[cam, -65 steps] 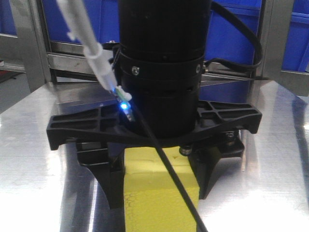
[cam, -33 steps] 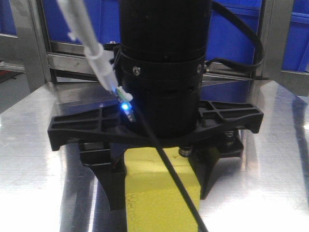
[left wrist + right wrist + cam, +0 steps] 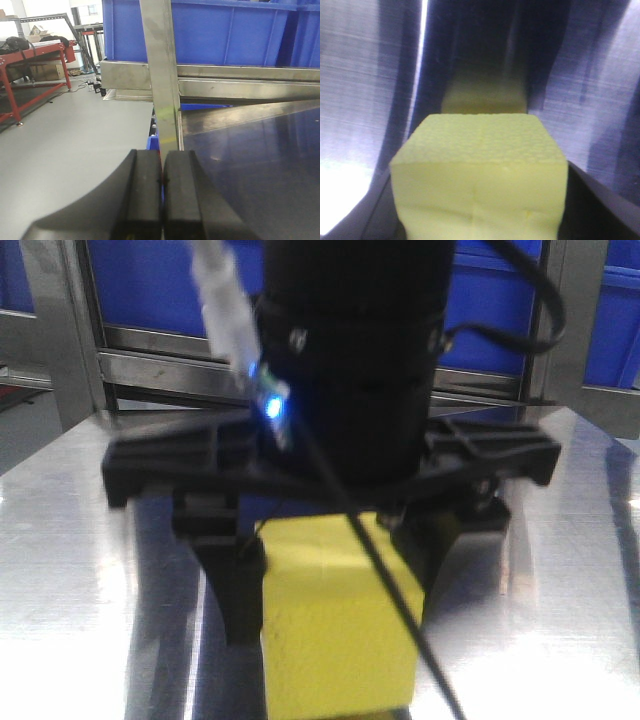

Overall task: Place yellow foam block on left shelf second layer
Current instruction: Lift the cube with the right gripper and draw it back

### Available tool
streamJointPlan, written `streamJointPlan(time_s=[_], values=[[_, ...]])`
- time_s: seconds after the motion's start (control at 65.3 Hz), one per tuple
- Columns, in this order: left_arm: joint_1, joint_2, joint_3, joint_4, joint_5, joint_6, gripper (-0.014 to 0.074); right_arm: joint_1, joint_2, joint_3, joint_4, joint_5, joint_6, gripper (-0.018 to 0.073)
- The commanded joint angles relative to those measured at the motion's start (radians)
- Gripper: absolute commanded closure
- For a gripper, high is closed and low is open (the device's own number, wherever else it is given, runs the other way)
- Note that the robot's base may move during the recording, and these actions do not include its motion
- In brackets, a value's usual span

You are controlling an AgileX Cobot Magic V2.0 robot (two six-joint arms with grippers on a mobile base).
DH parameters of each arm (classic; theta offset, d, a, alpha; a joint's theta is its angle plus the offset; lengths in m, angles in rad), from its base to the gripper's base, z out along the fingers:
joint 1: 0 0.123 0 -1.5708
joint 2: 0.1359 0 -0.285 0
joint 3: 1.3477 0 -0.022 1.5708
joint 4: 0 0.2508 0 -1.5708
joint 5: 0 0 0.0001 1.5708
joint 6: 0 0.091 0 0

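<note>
Two black fingers of the right gripper (image 3: 335, 615) clamp the bright yellow porous foam cube (image 3: 335, 655) by opposite side faces, low over the brushed-metal table (image 3: 70, 540). It is probably light, soft and grippy: squeeze gently. By the table's edge the left gripper (image 3: 162, 180) is pressed shut, empty

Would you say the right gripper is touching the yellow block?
Touching: the front view shows the right gripper clamping both sides of the yellow block.

Motion blur is smearing your front view. The right gripper (image 3: 335, 625) is covering both flanks of the yellow foam block (image 3: 320, 650), and the right wrist frame's lower edge is cutting off its base.
</note>
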Motion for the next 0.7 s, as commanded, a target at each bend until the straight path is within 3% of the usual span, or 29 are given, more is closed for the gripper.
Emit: streamJointPlan(time_s=[0.0, 0.291, 0.689], values=[[-0.003, -0.022, 0.025, -0.006, -0.082, -0.005, 0.0460, -0.037, -0.089, -0.013, 0.000, 0.004, -0.072, 0.0096], [-0.003, -0.022, 0.025, -0.006, -0.082, -0.005, 0.0460, -0.256, -0.301, 0.170, 0.124, -0.054, -0.352, 0.0096], [-0.003, -0.022, 0.025, -0.006, -0.082, -0.005, 0.0460, -0.750, -0.697, 0.480, 0.151, -0.159, -0.730, 0.0096]])
